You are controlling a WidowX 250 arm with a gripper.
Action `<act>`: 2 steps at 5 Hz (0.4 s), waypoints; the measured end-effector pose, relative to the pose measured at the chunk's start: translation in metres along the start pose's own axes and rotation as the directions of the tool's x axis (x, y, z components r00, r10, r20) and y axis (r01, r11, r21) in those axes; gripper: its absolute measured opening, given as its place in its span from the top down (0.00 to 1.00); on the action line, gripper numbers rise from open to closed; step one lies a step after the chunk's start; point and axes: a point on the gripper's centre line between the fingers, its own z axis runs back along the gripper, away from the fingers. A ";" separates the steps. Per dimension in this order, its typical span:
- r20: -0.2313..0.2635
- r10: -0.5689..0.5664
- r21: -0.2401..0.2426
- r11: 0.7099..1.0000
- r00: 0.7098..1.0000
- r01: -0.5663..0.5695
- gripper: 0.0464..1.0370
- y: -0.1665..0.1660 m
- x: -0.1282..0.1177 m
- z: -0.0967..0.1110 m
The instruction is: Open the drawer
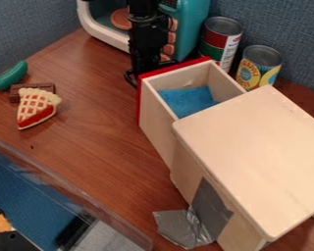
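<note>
The black gripper (146,68) hangs down at the top centre, just beyond the red front of the wooden drawer (161,131). Its lower end is close against that red front, and whether they touch is unclear. The drawer stands well out of the pale wooden cabinet (254,152), toward the upper left. A blue piece (189,100) lies on the drawer's floor. The drawer's rear part is hidden under the cabinet top.
Two cans (220,41) (258,67) stand behind the drawer. A teal toy microwave (191,24) is behind the arm. Toy pie (36,109), a brown bar (47,88) and a green toy vegetable (12,76) lie left. Grey tape (184,226) hangs off the cabinet.
</note>
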 end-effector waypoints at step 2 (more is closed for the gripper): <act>-0.060 -0.018 -0.024 1.000 0.998 0.016 0.32 -0.004 0.000 0.003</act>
